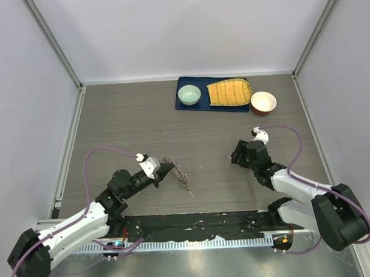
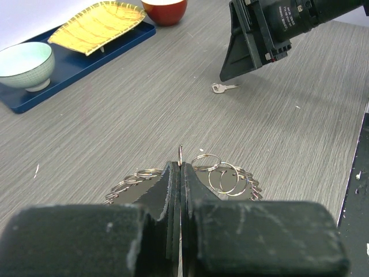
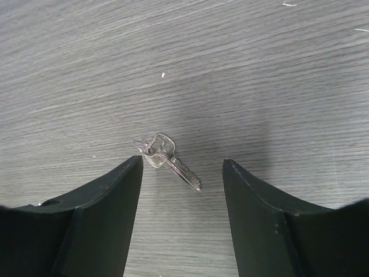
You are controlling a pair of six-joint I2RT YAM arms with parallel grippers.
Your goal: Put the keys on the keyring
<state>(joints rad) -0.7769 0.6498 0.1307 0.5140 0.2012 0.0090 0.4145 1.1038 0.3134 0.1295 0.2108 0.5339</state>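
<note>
The little silver key [image 3: 174, 166] lies flat on the table [image 3: 277, 69], right in the gap of the right gripper [image 3: 182, 163]. The two black fingers [image 3: 98, 225] of that gripper are wide apart and hold nothing. One finger is on each side of the key, near it but not touching it. The key lies slanted across the gap. Its round head points away and to the left, and its thin end points back toward the right finger. The right arm is much nearer to the key than the left arm. The left gripper [image 2: 180, 167] is well apart from the key. Its fingers are pressed together on the thin edge of the keyring [image 2: 222, 176], which hangs well above the table. I think the right gripper has to go down and pinch the key next.
</note>
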